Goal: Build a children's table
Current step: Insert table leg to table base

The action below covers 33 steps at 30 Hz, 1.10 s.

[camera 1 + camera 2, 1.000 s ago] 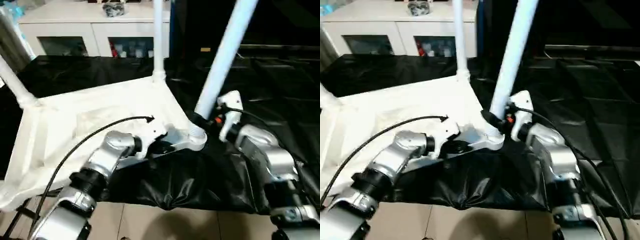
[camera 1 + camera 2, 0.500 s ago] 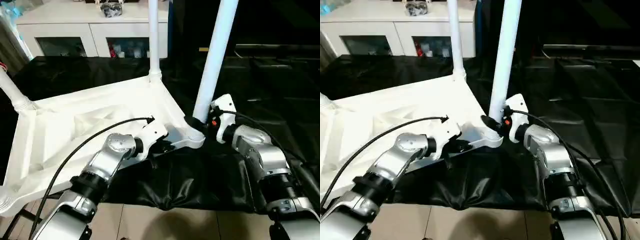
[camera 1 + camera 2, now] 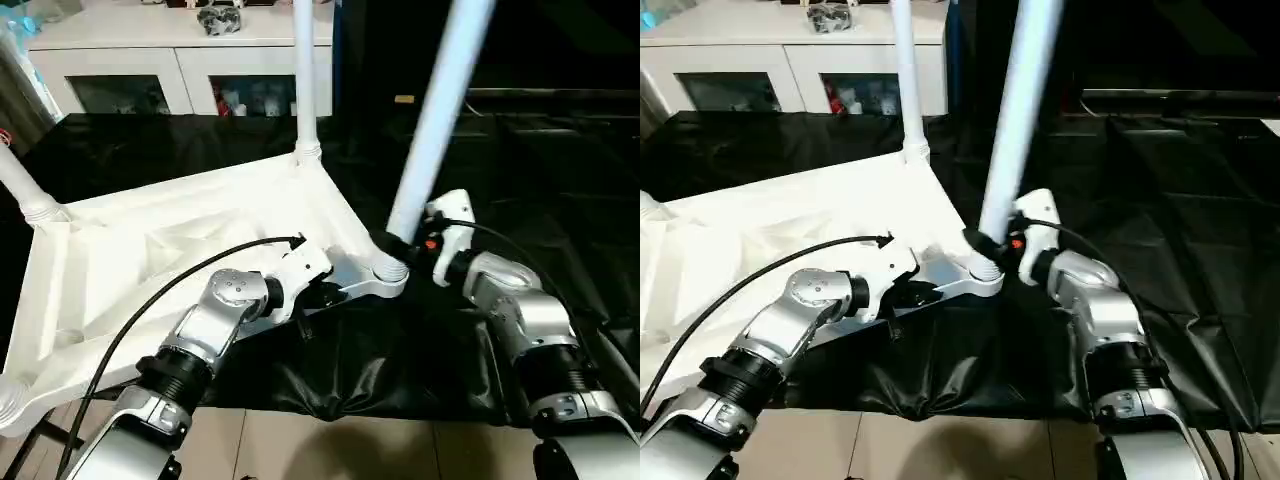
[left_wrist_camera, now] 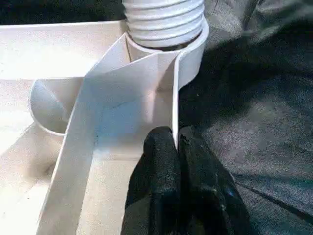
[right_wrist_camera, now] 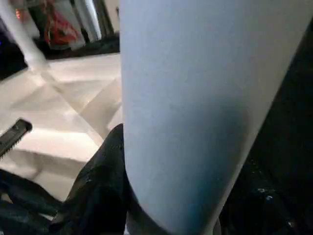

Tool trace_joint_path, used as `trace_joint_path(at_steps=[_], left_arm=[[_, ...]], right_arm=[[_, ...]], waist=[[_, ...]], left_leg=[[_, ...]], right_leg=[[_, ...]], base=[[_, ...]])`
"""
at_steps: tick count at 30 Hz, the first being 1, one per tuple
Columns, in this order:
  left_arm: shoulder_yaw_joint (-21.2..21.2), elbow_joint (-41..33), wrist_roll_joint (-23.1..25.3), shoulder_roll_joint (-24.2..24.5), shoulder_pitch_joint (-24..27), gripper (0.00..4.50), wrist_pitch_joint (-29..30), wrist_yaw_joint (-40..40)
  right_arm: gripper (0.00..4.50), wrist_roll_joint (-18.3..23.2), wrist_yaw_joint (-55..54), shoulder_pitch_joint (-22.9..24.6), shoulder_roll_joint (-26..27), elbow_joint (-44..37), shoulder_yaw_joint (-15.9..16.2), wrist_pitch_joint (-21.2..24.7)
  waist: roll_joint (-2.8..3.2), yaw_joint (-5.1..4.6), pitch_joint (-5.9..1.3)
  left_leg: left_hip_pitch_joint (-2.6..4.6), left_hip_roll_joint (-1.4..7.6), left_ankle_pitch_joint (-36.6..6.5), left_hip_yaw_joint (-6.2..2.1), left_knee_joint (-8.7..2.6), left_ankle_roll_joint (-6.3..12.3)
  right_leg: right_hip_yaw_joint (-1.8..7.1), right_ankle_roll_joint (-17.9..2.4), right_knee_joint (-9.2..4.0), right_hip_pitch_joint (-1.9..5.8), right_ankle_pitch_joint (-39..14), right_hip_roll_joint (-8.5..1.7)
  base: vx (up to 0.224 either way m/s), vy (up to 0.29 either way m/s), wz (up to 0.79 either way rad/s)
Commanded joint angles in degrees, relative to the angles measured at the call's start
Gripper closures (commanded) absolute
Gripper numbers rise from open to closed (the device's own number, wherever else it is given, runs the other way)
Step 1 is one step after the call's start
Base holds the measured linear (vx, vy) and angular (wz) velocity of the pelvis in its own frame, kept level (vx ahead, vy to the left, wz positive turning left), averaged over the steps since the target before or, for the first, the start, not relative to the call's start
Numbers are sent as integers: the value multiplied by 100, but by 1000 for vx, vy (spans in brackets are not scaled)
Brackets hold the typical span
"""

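Observation:
The children's table lies upside down on black cloth. Its white tabletop [image 3: 150, 250] shows its ribbed underside. One white leg [image 3: 303, 80] stands in the far corner socket and another leg [image 3: 22, 185] rises at the left. A third leg [image 3: 440, 110] sits in the near right socket [image 3: 388, 272] and leans right. My right gripper [image 3: 398, 245] is shut around this leg's base; a black finger [image 5: 100, 191] hugs the tube [image 5: 195, 107]. My left gripper [image 4: 177, 147] is shut on the tabletop's thin rim wall [image 4: 173, 98], just beside that socket [image 4: 164, 19].
A white cabinet [image 3: 180, 50] with glass doors stands behind the black-draped table [image 3: 560, 170]. The cloth bunches at the table's near edge [image 3: 350, 385], with tiled floor [image 3: 330, 450] below. A black cable [image 3: 180, 275] arcs over my left forearm.
The view has shifted a little. The near right leg stood straighter half a second ago and now leans right again. Both grips are unchanged.

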Motion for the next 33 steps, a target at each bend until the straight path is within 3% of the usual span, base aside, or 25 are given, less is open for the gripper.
trace_joint_path(at_steps=[1, 9, 13, 17, 18, 19, 21, 28, 33], left_arm=[[188, -25, -222, -57, 44, 450, -92, 42], [181, 83, -119, -79, -28, 450, -142, 102], [119, 118, -26, -17, -61, 450, -188, 76], [87, 145, 31, 11, -78, 450, -224, 56], [74, 156, 47, 21, -86, 450, -234, 40], [55, 171, 71, 37, -98, 450, -249, 17], [43, 178, 86, 48, -109, 450, -256, 4], [-57, 169, 106, 129, -114, 450, -374, -264], [-202, 55, 94, 287, -137, 450, -491, -697]], right_arm=[[259, -33, -25, 201, -4, 313, -108, -124], [259, -131, 46, 560, -44, 374, -125, -537], [259, -624, -17, 730, -273, 78, 276, -818], [259, -792, -23, 748, -340, -38, 423, -884], [259, -839, -8, 724, -348, -55, 485, -882], [259, -903, 19, 682, -358, -82, 589, -868], [259, -931, 48, 617, -356, -79, 677, -792], [259, -1134, 477, 413, -393, 292, 1032, -712], [259, -1012, 1007, 21, -340, 866, 1056, -758]], waist=[[-107, 37, -442], [-86, 53, -441], [-97, 56, -431], [-95, 45, -430], [-99, 43, -429], [-147, 40, -426], [-132, 32, -422], [-164, 17, -426], [-185, -3, -424]], left_leg=[[51, 158, -1188, -35, -362, 424], [61, 158, -1302, -35, -372, 426], [55, 153, -1348, -39, -381, 397], [66, 154, -1460, -42, -389, 391], [63, 154, -1476, -44, -390, 389], [53, 156, -1482, -46, -396, 389], [59, 155, -1520, -47, -396, 387], [60, 163, -1627, -53, -409, 357], [52, 173, -1754, -66, -420, 329]], right_leg=[[231, -1248, -407, 332, -1524, -296], [225, -1201, -437, 325, -1648, -299], [222, -1076, -458, 318, -1870, -290], [225, -1035, -477, 303, -2016, -291], [223, -1035, -476, 303, -2013, -287], [221, -1029, -475, 309, -2021, -289], [226, -1019, -476, 301, -2094, -294], [228, -1043, -472, 291, -2061, -295], [227, -1072, -476, 298, -2112, -310]], base=[[0, 0, 0], [0, 0, 0], [0, 0, 0], [0, 0, 0], [0, 0, 0], [0, 0, 0], [0, 0, 0], [0, 0, 0], [0, 0, 0]])
